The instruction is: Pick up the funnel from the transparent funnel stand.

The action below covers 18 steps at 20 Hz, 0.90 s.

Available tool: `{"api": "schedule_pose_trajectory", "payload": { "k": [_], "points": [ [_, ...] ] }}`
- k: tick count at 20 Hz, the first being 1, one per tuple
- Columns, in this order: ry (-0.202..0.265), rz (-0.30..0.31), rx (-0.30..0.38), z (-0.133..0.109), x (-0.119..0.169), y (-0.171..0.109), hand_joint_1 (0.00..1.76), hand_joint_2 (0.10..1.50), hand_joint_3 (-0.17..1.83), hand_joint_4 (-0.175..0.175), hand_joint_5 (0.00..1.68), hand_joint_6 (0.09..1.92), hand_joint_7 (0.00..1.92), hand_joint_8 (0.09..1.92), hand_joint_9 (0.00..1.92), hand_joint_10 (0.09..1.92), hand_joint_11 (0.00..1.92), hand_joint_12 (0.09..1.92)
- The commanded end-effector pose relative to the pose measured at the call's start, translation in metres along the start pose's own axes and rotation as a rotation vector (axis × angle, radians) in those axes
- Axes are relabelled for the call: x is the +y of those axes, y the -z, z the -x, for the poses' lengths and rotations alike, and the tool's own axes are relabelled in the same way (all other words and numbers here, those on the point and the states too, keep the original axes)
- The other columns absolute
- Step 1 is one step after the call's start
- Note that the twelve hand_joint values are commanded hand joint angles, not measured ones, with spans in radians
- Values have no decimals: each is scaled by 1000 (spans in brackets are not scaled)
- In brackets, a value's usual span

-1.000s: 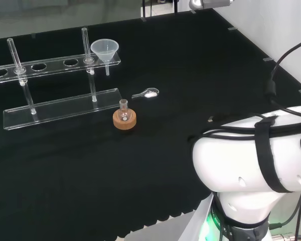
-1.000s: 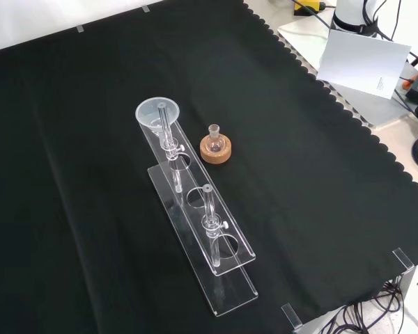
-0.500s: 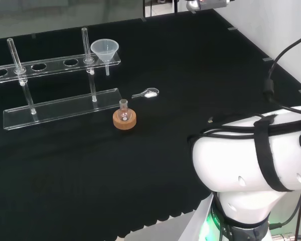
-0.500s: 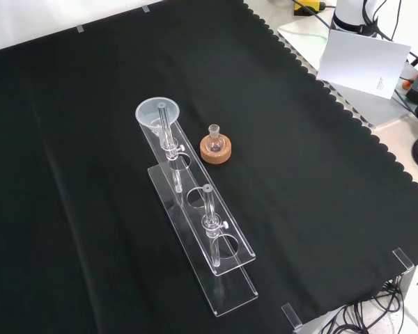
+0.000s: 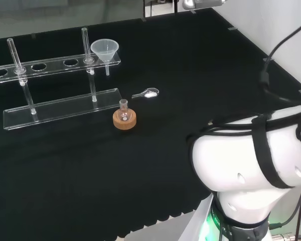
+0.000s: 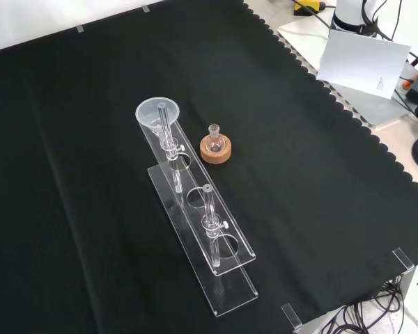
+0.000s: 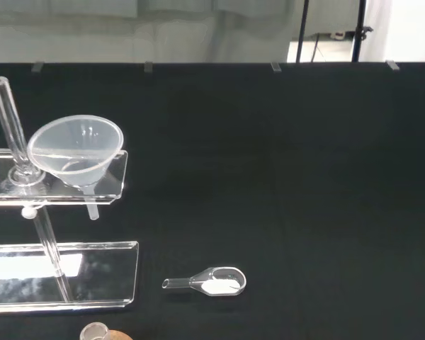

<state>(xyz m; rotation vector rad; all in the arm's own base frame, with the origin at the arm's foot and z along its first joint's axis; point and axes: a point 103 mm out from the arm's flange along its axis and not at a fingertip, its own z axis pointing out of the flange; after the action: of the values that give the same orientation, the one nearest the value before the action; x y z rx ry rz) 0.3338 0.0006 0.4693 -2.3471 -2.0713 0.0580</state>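
Head view: the funnel [image 5: 105,49] sits upright in the end hole of the clear stand's [image 5: 55,64] upper shelf, at that shelf's right end. Two glass rods rise through the shelf, one just left of the funnel, the other far along to the left. The stand's base plate lies on the black cloth [image 5: 155,150] nearer the camera. A small flask [image 5: 123,111] sits on a cork ring [image 5: 124,120] just off the base plate's right corner. A small clear scoop [image 5: 146,93] with white powder in its bowl lies on the cloth right of the stand. The arm's white links [image 5: 251,165] fill the lower right.

Front view: funnel [image 6: 158,115] at the far end of the stand [image 6: 198,209]; flask on its cork ring [image 6: 216,149] just to the right of it, apart from the stand.

Wrist view: funnel [image 7: 76,151] seated in the shelf, spout hanging below it, rod beside it. Scoop [image 7: 207,281] lies apart on the cloth, flask rim at the frame edge.

Hand: cannot tell whether its fingers are apart or together, or exactly where it is. Funnel rests in the stand, untouched.
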Motion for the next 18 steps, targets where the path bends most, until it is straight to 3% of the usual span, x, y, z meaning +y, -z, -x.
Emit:
{"api": "schedule_pose_trajectory", "payload": {
  "k": [1,11,18],
  "points": [
    [-13,-30,-27,-8,46,-17,13,1270,315,1,293,87,11,530,197,663,155,1372],
    [81,-100,-43,-33,135,-51,91,1208,272,-13,225,87,0,509,166,678,126,1395],
    [130,-164,-55,-58,166,-90,124,1182,263,-13,212,87,1,551,152,712,113,1410]
  ]
}}
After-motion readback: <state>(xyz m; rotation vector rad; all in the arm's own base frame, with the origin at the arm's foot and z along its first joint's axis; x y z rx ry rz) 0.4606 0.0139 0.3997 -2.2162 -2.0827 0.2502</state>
